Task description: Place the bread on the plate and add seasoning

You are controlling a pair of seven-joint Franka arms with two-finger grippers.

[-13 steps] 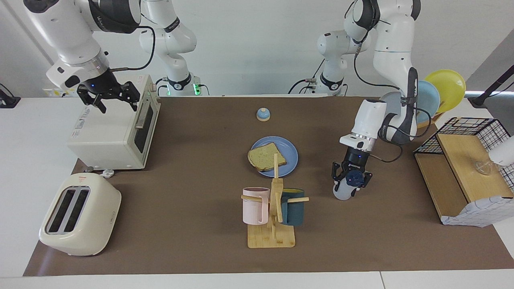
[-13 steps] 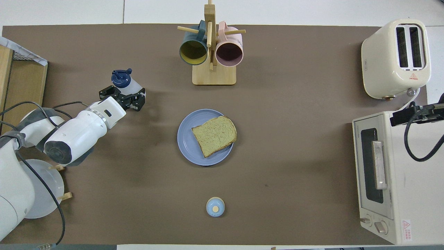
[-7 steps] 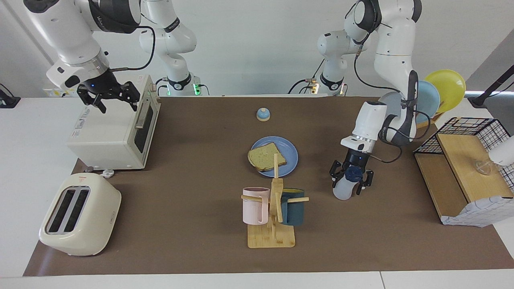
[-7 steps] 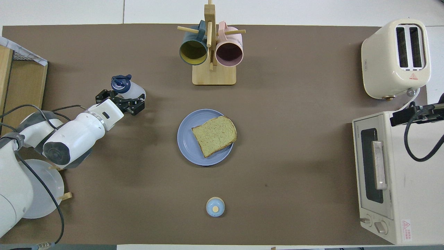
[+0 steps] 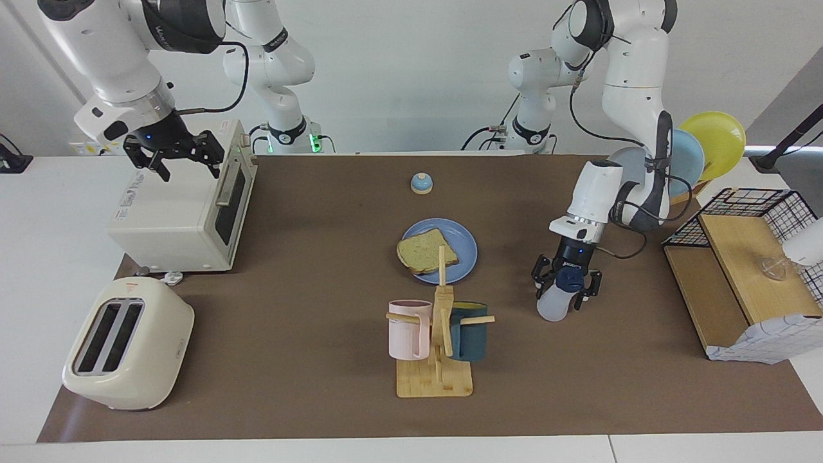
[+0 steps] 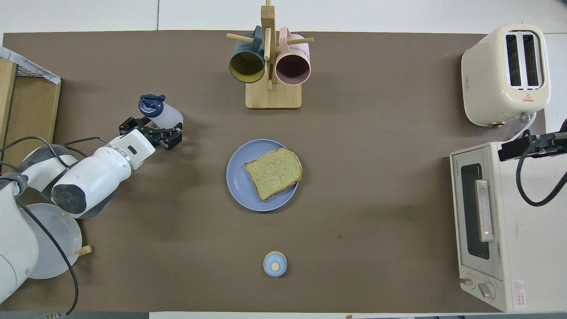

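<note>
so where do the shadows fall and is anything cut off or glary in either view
Facing view: soft shadows fall beside the toaster oven and the mug rack; a bright strip glares next to the yellow plate. Overhead view: a faint shadow lies beside the seasoning; the toaster oven and wooden shelf are cropped at the edges.

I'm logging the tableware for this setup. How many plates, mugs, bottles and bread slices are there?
Plates: 4 (medium-blue plate under the bread, and a yellow, a light-blue and a pale grey one in the rack)
Mugs: 2 (pink, dark teal)
Bottles: 2 (seasoning bottle, and a white one with a blue cap)
Bread slices: 1
Total: 9
</note>
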